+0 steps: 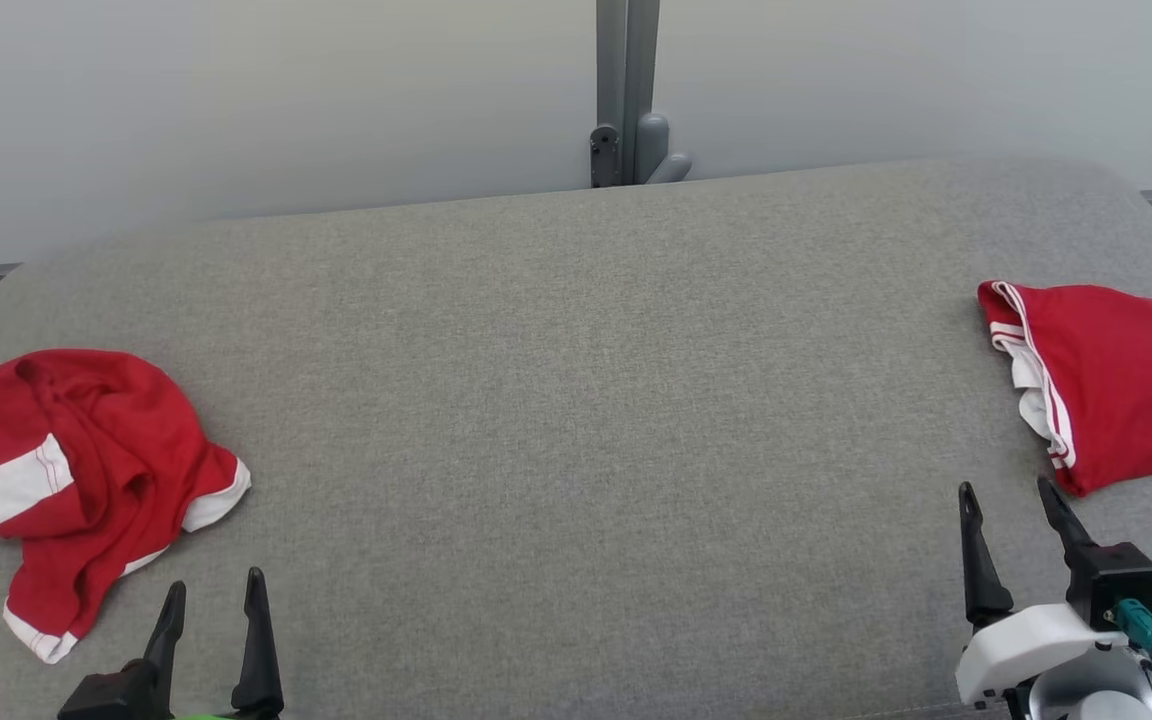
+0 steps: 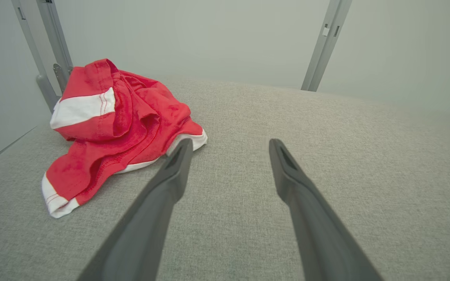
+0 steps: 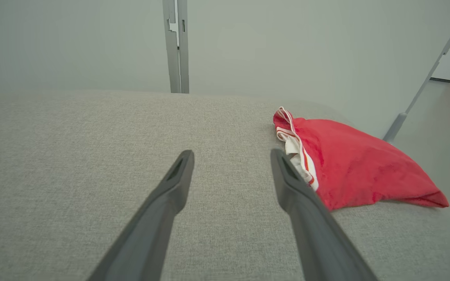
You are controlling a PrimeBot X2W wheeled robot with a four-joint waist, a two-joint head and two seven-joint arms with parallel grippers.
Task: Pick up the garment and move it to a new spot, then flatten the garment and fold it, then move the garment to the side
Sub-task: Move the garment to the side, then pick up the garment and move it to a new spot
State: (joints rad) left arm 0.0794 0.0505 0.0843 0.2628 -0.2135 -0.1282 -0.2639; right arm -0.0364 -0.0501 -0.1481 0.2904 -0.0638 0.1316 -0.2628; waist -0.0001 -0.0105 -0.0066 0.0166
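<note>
A crumpled red garment (image 1: 86,470) with white bands lies in a heap at the left end of the grey padded table (image 1: 576,450); the left wrist view has this garment (image 2: 119,128) up and to the left of my fingers. My left gripper (image 1: 213,590) hovers open just right of and nearer than the heap, apart from it, nothing between its fingers. A second red garment (image 1: 1106,385) with white trim lies folded flat at the right end, and the right wrist view shows it (image 3: 350,164). My right gripper (image 1: 1008,492) stands open beside its near left corner, empty.
The table's far edge meets a pale wall with a grey upright post (image 1: 626,90) and bracket at mid-back. The folded garment hangs toward the table's right edge. Bare grey fabric spans the middle between the two garments.
</note>
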